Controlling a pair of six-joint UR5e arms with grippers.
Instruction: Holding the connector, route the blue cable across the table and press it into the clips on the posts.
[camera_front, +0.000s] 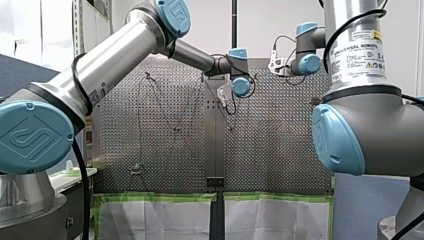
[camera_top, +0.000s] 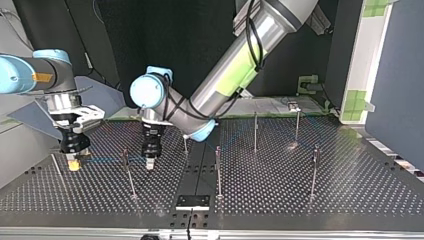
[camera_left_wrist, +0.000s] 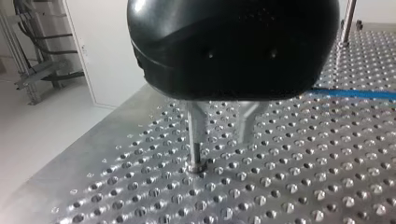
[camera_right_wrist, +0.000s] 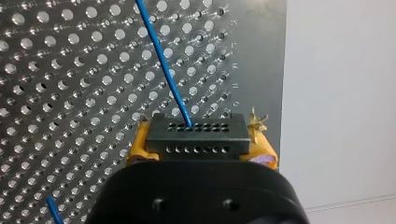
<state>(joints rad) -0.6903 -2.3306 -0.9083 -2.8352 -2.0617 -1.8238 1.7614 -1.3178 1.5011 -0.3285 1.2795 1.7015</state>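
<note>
A black multi-pin connector sits between the yellow pads of my right gripper, which is shut on it. The blue cable leaves the connector's face and runs away over the perforated table. In the top view my right gripper hangs low at the left, and the cable runs faintly toward a thin post. My left gripper hovers just past that post. Its metal fingers stand apart with nothing between them, so it is open; a post base lies under one finger.
Several thin posts rise from the table, several with clips on top. A black bracket sits at the table's near edge in the top view. Blue cable crosses beside my left gripper.
</note>
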